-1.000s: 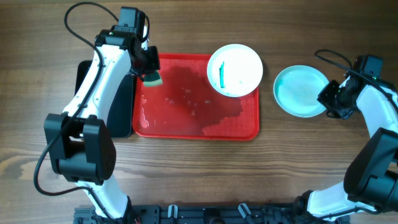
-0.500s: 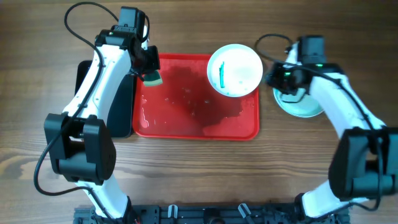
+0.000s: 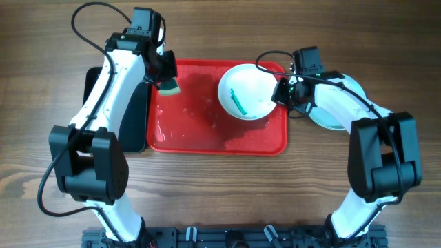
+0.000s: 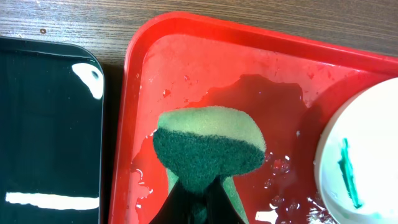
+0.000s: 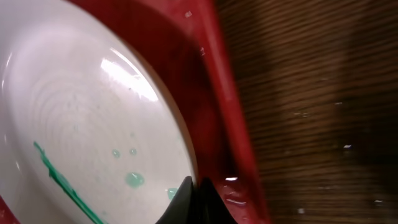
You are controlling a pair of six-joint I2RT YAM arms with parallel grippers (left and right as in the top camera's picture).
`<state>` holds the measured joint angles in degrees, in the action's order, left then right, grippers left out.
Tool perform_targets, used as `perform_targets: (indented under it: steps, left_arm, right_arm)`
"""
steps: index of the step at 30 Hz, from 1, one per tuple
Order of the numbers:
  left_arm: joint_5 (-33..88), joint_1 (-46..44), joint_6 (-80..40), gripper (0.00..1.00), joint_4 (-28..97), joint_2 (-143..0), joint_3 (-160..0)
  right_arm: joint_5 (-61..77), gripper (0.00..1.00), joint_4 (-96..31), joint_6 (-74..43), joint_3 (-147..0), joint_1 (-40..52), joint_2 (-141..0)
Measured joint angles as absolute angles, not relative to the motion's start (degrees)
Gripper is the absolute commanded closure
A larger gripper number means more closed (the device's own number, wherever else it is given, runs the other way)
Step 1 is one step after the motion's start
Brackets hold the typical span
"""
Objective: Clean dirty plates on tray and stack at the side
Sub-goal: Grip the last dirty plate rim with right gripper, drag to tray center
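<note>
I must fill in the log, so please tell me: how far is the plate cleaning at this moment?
Done: one turquoise plate lies on the table beside the red tray, no smear visible. In hand: the right claw grips the white plate by its rim; the left claw holds the green sponge over the tray. Left: wiping the white plate's teal smear, then stacking it.

No writing, label, brand, number or sign can be read in any view. The large red rectangular plastic tray (image 3: pixel 186 131) is plain. The white round shallow plate (image 3: pixel 253 84) on it bears only a teal smear, no character. The green sponge (image 3: pixel 169 87) over the tray's left end and the smaller black rectangular tray (image 4: pixel 50 124) just left of it are unmarked.
</note>
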<state>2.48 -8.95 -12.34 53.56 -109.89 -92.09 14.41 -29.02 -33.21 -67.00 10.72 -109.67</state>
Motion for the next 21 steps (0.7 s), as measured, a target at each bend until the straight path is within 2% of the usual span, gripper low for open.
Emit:
perform_targets:
  steps: [2,7,14,15,21]
  left_arm:
    - [2.48,-8.95,-12.34,0.96,53.56,-109.89,-92.09]
    - [2.48,-8.95,-12.34,0.96,53.56,-109.89,-92.09]
    - [2.48,-8.95,-12.34,0.96,53.56,-109.89,-92.09]
    - [2.48,-8.95,-12.34,0.96,53.58,-109.89,-92.09]
    - [2.48,-8.95,-12.34,0.96,53.6,-109.89,-92.09]
  right_arm:
    - [15.99,0.94,-31.53,-31.68,-67.02,12.4,-109.67]
    - [19.29,0.57,-34.89,-26.3,-67.16,15.88,-109.58]
    - [11.51,0.58,-26.94,-12.82,-68.31,15.92,-109.51]
    - [10.63,0.62,-24.69,-9.76,-68.49,15.81,-109.51]
    - [10.83,0.71,-20.05,-3.49,-68.88,15.81,-110.96]
